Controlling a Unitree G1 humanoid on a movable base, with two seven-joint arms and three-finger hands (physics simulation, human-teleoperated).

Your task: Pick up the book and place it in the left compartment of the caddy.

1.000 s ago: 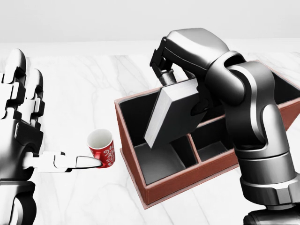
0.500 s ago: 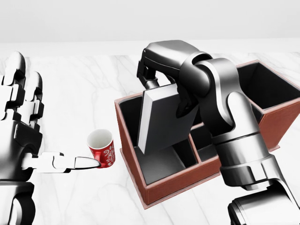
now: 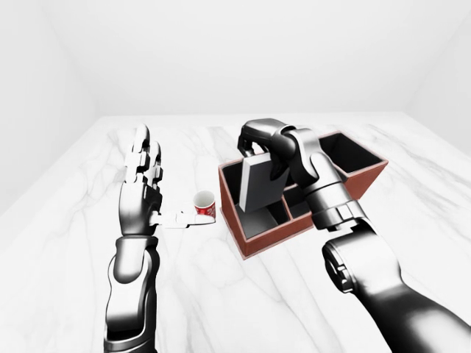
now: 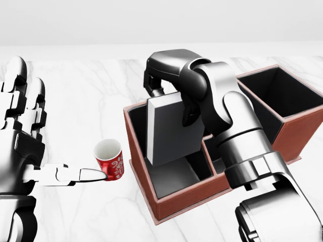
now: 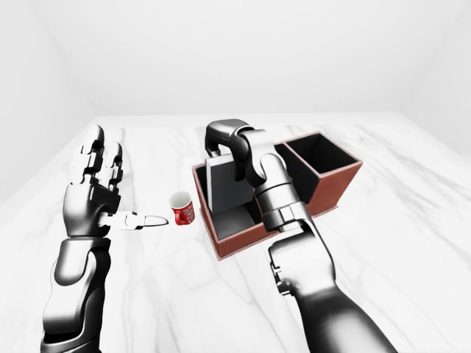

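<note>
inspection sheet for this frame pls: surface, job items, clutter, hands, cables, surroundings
Surface: white marble table, no spills seen.
Job's things: grey book upright, lower edge still above the left compartment of the brown caddy, not released.
Clutter: red and white mug, upright, left of caddy.
Hands: right hand shut on book's top edge; left hand open, one finger reaching toward the mug.
Cables: nothing seen.
Surroundings: plain white walls.

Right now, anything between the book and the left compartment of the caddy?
Nothing visible. The right hand holds the book upright, its lower edge still above the caddy's left compartment, whose floor shows bare beneath it. The mug stands outside the caddy, to its left in the head view.
</note>
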